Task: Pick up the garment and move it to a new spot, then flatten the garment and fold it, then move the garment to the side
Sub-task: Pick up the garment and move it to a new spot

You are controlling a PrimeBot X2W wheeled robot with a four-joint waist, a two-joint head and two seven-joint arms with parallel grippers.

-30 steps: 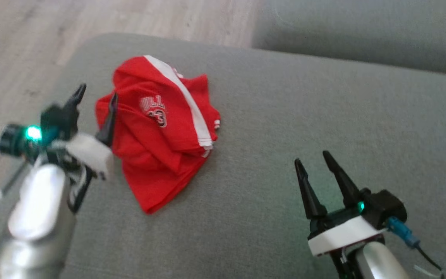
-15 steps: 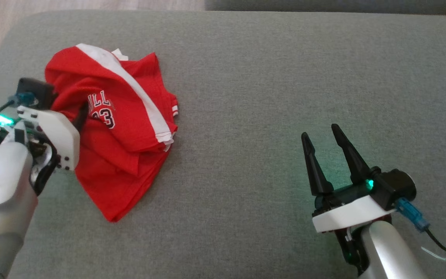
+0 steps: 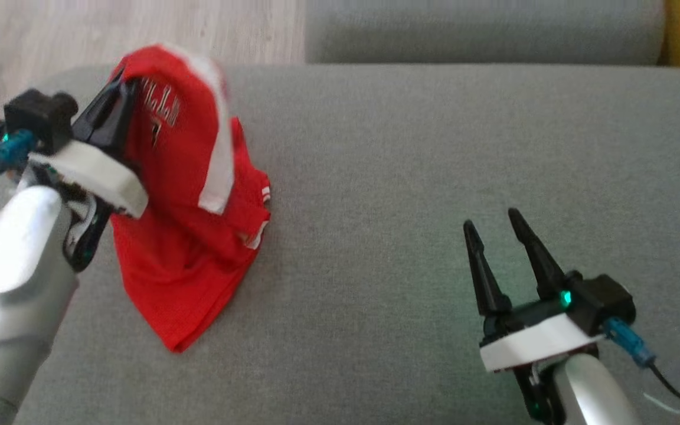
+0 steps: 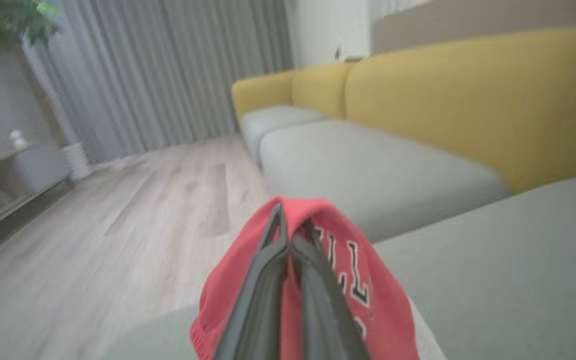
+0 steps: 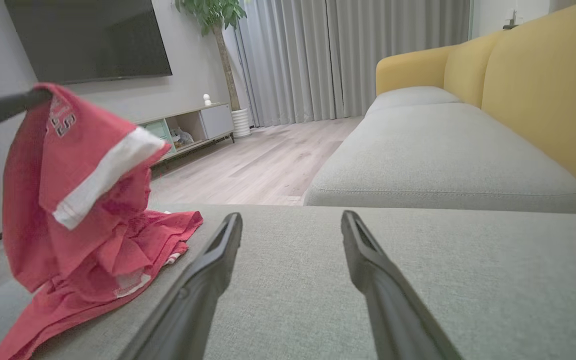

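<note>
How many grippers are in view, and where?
2. The left gripper is at the head view's upper left, shut on the red shirt. The right gripper is at the lower right, open above the grey cushion, apart from the shirt.

Home liv. rm; sofa [image 5: 543, 100], TV [image 5: 88, 37], curtains [image 5: 348, 55], wood floor [image 5: 268, 165].

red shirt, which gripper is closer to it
Left. The left gripper is shut on the red shirt, holding its top raised off the cushion. The right gripper is open, apart from it, off to its right over the cushion.
</note>
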